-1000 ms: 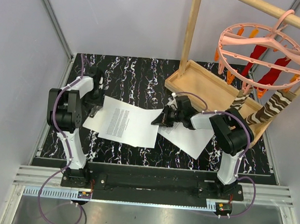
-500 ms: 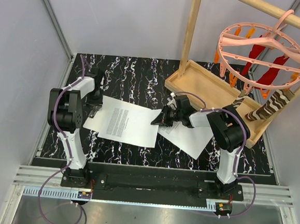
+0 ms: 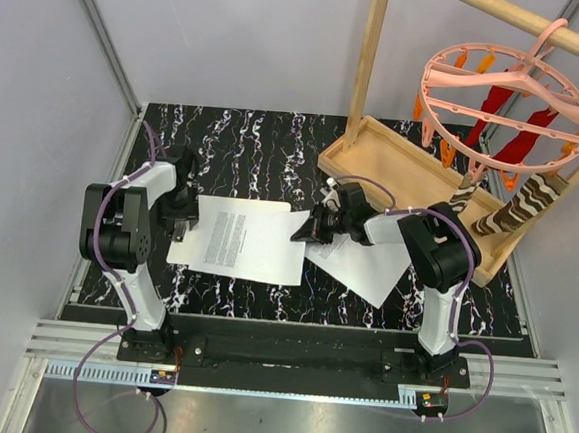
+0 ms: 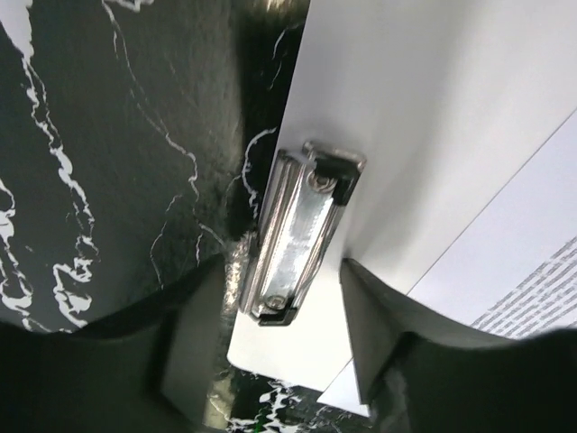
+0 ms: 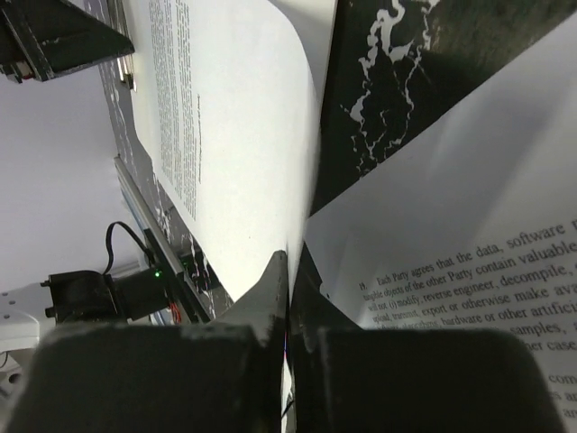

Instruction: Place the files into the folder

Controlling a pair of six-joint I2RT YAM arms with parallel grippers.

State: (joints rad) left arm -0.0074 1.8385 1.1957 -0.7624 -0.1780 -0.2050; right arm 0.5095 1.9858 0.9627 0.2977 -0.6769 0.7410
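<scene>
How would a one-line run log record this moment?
left gripper: open, straddling clip on folder | right gripper: shut on printed sheet over folder | second sheet: on table

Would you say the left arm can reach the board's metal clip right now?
Probably yes: the clip sits uncovered between the fingertips of the open left gripper, with no paper over it.
</scene>
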